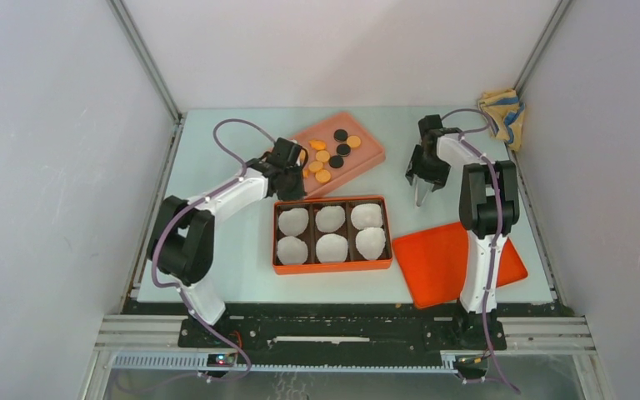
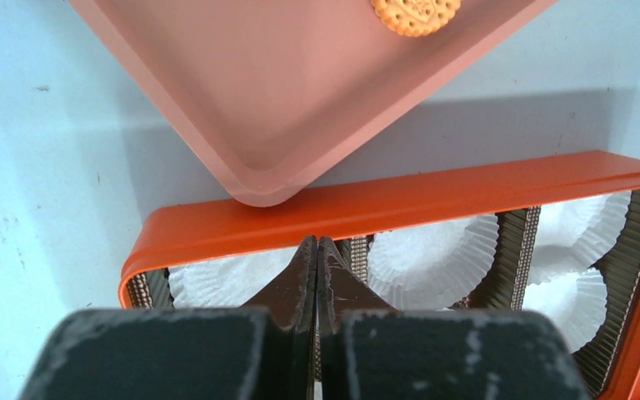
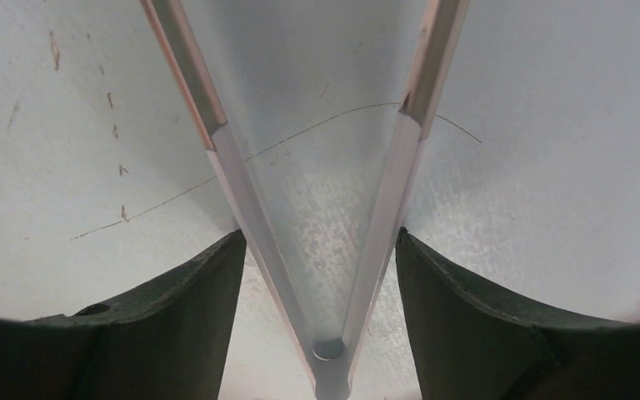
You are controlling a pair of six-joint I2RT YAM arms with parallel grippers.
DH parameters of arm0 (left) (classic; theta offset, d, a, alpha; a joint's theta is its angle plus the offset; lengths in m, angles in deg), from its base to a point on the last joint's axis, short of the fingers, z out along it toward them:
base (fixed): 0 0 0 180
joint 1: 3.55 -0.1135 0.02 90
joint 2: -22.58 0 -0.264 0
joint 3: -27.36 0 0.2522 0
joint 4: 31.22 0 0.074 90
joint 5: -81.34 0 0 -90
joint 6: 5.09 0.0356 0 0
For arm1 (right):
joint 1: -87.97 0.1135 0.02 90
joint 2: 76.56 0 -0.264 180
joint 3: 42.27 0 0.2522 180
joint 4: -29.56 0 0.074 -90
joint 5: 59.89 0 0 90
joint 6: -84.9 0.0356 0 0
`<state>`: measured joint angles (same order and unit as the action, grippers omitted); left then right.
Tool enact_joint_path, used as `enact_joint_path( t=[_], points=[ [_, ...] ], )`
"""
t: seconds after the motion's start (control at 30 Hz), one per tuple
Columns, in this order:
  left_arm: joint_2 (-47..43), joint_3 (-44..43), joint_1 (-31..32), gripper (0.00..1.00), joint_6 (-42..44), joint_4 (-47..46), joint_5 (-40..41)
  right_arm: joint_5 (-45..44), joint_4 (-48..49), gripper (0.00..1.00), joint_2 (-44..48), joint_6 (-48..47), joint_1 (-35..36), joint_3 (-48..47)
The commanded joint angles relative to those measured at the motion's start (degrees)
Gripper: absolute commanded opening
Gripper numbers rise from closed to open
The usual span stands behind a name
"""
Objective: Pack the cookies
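Observation:
The cookies (image 1: 330, 156), orange and black discs, lie on a pink tray (image 1: 365, 151) at the back; one orange cookie (image 2: 415, 12) shows in the left wrist view. My left gripper (image 1: 294, 192) (image 2: 317, 243) is shut and empty, hovering over the far left rim of the orange box (image 1: 332, 267) (image 2: 400, 200), beside the pink tray's (image 2: 258, 100) corner. My right gripper (image 1: 422, 179) (image 3: 321, 237) is off to the right of the tray, above the table. Metal tongs (image 1: 420, 197) (image 3: 242, 192) sit between its fingers, with both fingers touching the tongs' arms, which spread in a V.
The orange box holds several white crinkled paper cups (image 1: 331, 219) (image 2: 433, 254) in its compartments. An orange lid (image 1: 442, 262) lies at the front right, by the right arm's base. A crumpled cloth (image 1: 502, 112) sits in the back right corner.

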<state>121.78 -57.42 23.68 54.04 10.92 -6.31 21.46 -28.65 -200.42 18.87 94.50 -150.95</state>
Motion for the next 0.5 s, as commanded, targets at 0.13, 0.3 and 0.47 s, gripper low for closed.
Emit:
enact_joint_path(
  t=[0.13,0.3,0.47],
  points=[
    [-4.24,-3.42,2.19,0.0,1.81,1.82,3.6,3.51,-5.51,0.59,-1.04,-3.87,-0.51,-1.57],
    [-4.79,-4.97,2.56,0.0,2.2,2.53,4.87,5.46,-6.23,0.48,-0.4,-6.89,-0.73,-2.01],
    [-4.13,-7.9,2.7,0.0,2.81,3.61,5.62,3.69,-5.96,0.43,3.15,-9.16,0.56,-0.4]
  ],
)
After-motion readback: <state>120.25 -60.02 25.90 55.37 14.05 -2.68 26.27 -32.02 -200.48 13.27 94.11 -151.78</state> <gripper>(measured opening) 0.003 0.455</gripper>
